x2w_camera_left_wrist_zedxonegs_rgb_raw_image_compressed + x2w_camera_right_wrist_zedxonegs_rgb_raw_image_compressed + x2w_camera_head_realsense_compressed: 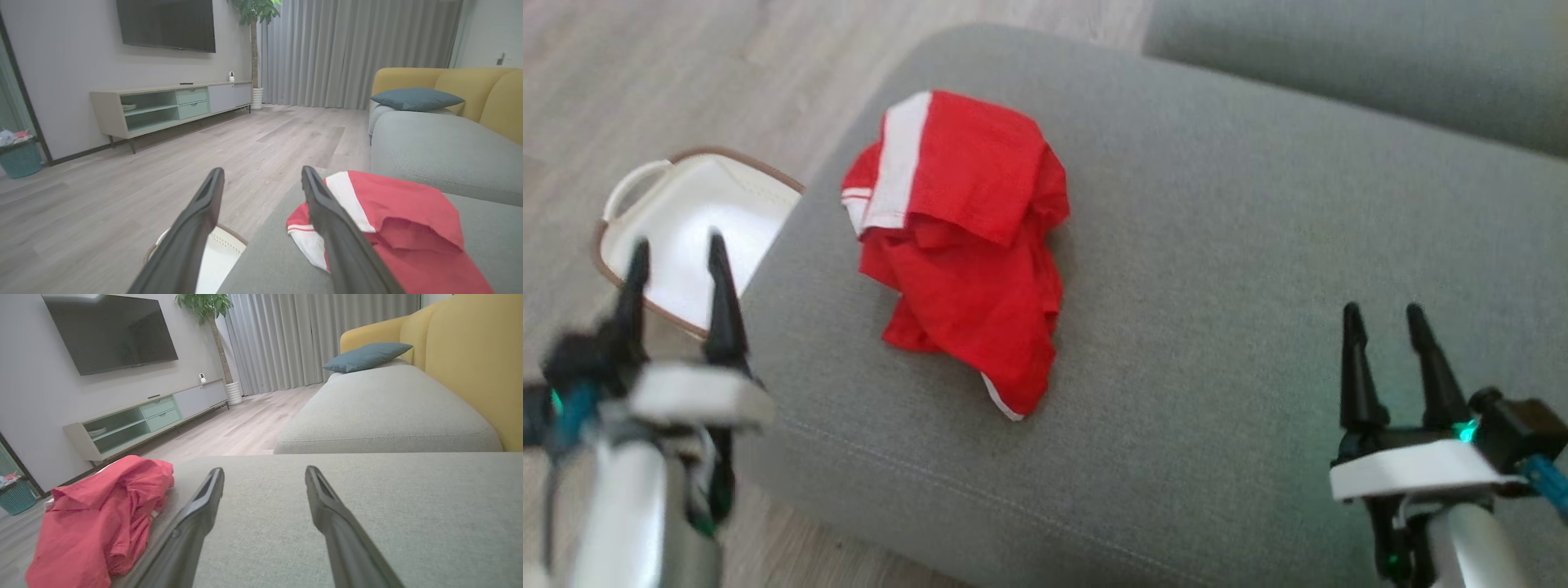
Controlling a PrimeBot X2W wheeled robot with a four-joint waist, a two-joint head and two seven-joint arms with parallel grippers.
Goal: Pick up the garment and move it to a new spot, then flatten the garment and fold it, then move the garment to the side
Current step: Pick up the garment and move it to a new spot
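Note:
A red garment (pixel 964 245) with white trim lies crumpled on the left part of a grey sofa cushion (pixel 1217 269). My left gripper (pixel 678 249) hangs open off the cushion's left edge, over the basket, apart from the cloth. My right gripper (pixel 1384 312) stands open over the cushion at the lower right, well away from the garment. In the left wrist view the garment (pixel 400 220) lies just right of my open fingers (pixel 339 228). Seen from the right wrist, the garment (pixel 106 514) bunches up left of the open right gripper (pixel 264 473).
A white basket (pixel 678 237) with a brown rim stands on the wooden floor beside the cushion's left edge. A second grey cushion (pixel 1356 57) lies behind. The yellow sofa back (pixel 470 355), a blue pillow (pixel 363 355) and a TV console (pixel 171 106) are further off.

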